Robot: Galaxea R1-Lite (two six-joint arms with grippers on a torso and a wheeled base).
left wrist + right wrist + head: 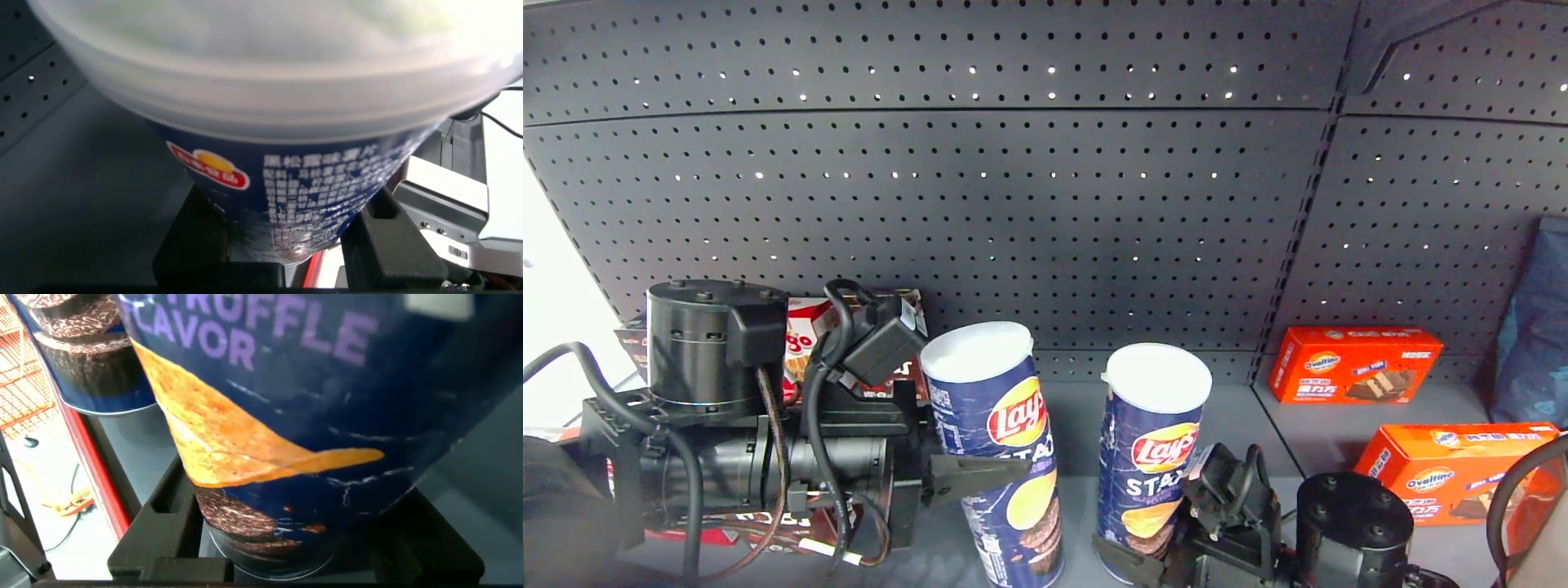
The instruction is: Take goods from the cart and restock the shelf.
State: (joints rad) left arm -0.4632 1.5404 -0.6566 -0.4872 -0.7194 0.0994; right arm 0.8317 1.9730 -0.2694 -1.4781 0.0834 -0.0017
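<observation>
You see two tall dark-blue crisp cans with white plastic lids, roughly upright, near each other but not touching, on the grey shelf [1078,425]. The left can [1005,457] is clamped at mid-height between the fingers of the left gripper [996,482]. The right can [1152,465], with a yellow crisp pictured on its label, is being released near its base by the right gripper [1143,555].

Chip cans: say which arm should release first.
Right, probably. The right gripper is releasing the right chip can near its base, and it is deeper on the shelf; the left chip can in the left gripper is nearer the front.
</observation>
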